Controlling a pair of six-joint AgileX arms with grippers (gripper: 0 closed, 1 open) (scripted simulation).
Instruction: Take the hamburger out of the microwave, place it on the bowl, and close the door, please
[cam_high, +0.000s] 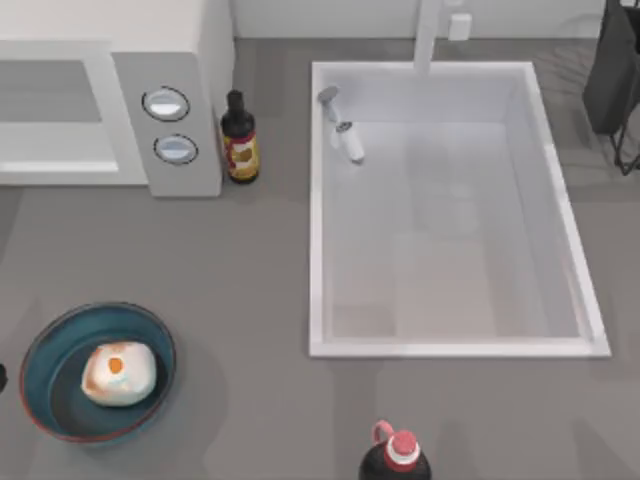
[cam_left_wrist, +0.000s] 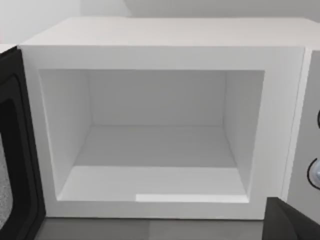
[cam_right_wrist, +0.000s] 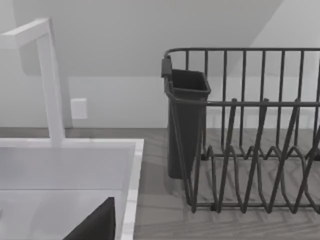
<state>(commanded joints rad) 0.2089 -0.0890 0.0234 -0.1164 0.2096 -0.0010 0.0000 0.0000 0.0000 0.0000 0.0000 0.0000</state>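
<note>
Grey kitchen counter (cam_high: 270, 270) with a white sink (cam_high: 318, 200) set into its right half, a dark dish rack (cam_right_wrist: 250, 150) at the far right, a small dark sauce bottle (cam_high: 239, 138) just beside the microwave (cam_high: 170, 100) at the top left, and a red-capped bottle (cam_high: 397, 458) at the near edge; the hamburger (cam_high: 118, 373) already sits inside the bowl (cam_high: 50, 350) at the lower left, well apart from the microwave, so the fetch-and-place part looks done; the left wrist camera looks straight into the cavity, which is bare, and the door (cam_left_wrist: 12, 150) hangs swung open at the cavity's side (dark windowed inner face toward the camera); that head-on view suggests the left arm is lined up in front of the appliance for the last step, closing the door; whether its fingers are spread or closed I cannot tell; the right arm looks parked near the sink's far corner, facing the faucet (cam_right_wrist: 50, 80) and rack, finger state likewise cannot be told; next move likely needs a push from the door's outer side, swinging it across the opening.
</note>
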